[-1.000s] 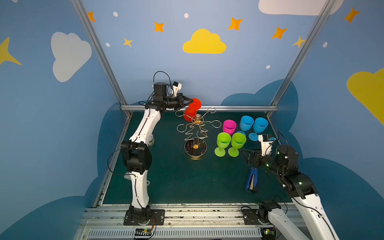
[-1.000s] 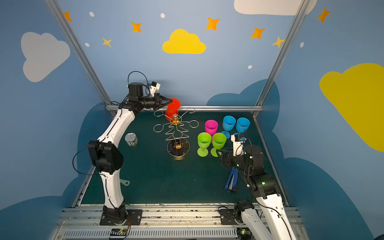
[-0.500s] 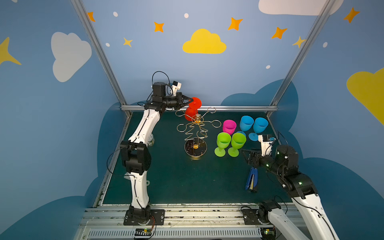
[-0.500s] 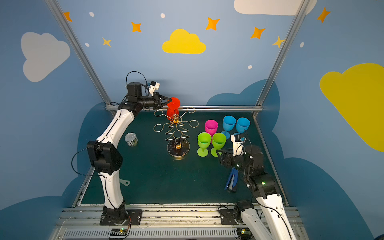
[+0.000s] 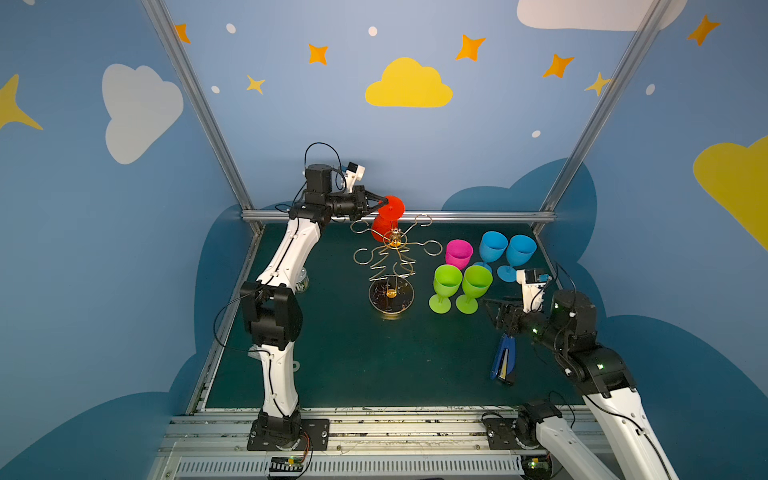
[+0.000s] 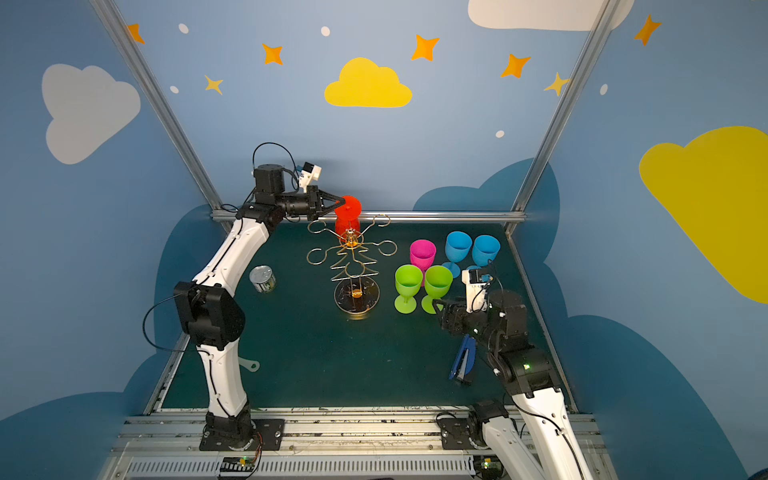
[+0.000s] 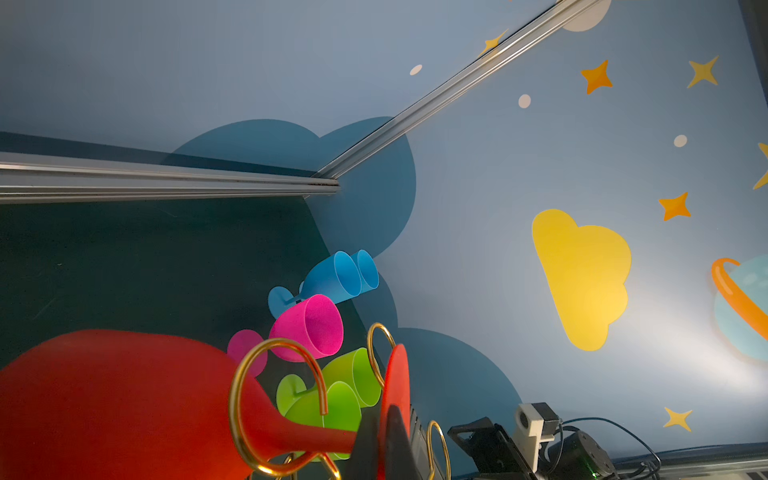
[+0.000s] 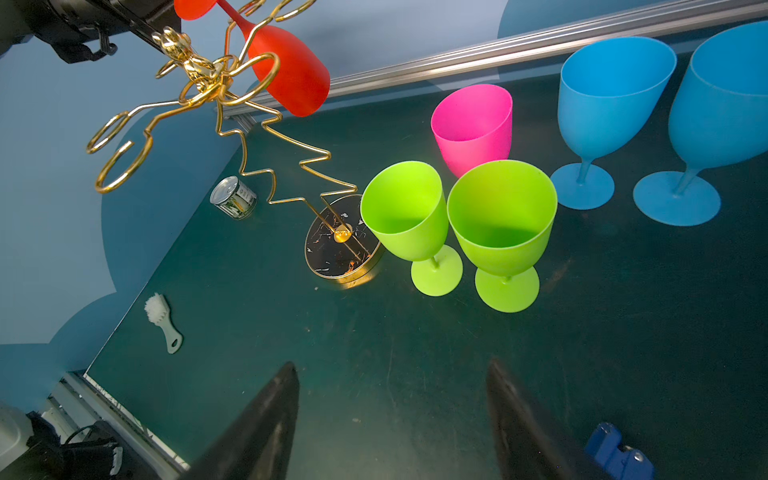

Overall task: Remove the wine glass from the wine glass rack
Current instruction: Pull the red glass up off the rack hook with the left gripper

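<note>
A red wine glass [image 5: 381, 227] [image 6: 344, 226] hangs tilted, bowl down, at the top of the gold wine glass rack [image 5: 390, 266] [image 6: 354, 266]. Its stem passes through one curled loop of the rack [image 7: 235, 399]. My left gripper [image 5: 384, 203] [image 6: 341, 203] is shut on the glass's round foot at the back of the rack. In the left wrist view the left gripper [image 7: 390, 436] pinches the foot's edge, with the red bowl [image 7: 104, 399] close by. My right gripper [image 5: 492, 309] [image 8: 392, 365] hovers open and empty over the mat, right of the rack's base [image 8: 332, 257].
Two green glasses [image 5: 448, 280] [image 5: 477, 280], a pink one [image 5: 459, 253] and two blue ones [image 5: 493, 245] [image 5: 520, 249] stand right of the rack. A tin can [image 6: 262, 278], a small brush [image 8: 160, 313] and a blue stapler [image 5: 503, 357] lie on the mat. A metal rail [image 5: 478, 216] runs behind.
The left gripper and the red glass have shifted only very slightly. The right arm has not moved.
</note>
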You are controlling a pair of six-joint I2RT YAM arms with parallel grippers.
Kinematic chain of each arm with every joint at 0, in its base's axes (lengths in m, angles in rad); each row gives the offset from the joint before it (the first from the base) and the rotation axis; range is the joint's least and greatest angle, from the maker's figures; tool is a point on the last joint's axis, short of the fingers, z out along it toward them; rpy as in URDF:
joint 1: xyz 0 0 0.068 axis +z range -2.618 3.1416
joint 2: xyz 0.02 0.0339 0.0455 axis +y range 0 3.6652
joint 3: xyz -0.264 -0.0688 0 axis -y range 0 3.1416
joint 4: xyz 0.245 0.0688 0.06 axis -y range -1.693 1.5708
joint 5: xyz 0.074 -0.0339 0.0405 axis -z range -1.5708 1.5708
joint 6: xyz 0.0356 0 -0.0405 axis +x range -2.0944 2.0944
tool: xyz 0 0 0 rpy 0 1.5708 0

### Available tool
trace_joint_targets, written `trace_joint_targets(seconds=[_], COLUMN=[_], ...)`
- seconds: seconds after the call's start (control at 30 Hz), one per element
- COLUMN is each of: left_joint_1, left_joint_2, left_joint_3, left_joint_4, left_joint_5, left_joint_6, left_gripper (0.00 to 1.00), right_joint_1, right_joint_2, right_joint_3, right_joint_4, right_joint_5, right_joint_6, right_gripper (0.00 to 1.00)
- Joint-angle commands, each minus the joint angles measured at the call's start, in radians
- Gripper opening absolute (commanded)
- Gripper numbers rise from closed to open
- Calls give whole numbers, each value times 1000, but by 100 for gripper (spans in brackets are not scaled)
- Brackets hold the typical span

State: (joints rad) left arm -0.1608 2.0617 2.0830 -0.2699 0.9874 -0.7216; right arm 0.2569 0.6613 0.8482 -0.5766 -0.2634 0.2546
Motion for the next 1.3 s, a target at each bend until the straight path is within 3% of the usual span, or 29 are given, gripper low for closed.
trace_joint_targets(seconds=[0.0, 0.47, 1.27], left_joint_1=[-11, -21, -36], left_joint_2=[-25, -32, 94], left_joint_3=[5, 2, 167], left_joint_4=[-74, -149, -68], left_joint_5=[44, 56, -3], left_joint_6=[46, 108, 6], left_gripper=[4, 4, 4], right_joint_1=[4, 4, 4], right_joint_2=[-4, 0, -15], right_joint_3=[17, 15, 30], right_joint_4=[1, 4, -18], right_joint_5=[-7, -8, 4], right_joint_6=[9, 11, 1], right_gripper=[71, 70, 71])
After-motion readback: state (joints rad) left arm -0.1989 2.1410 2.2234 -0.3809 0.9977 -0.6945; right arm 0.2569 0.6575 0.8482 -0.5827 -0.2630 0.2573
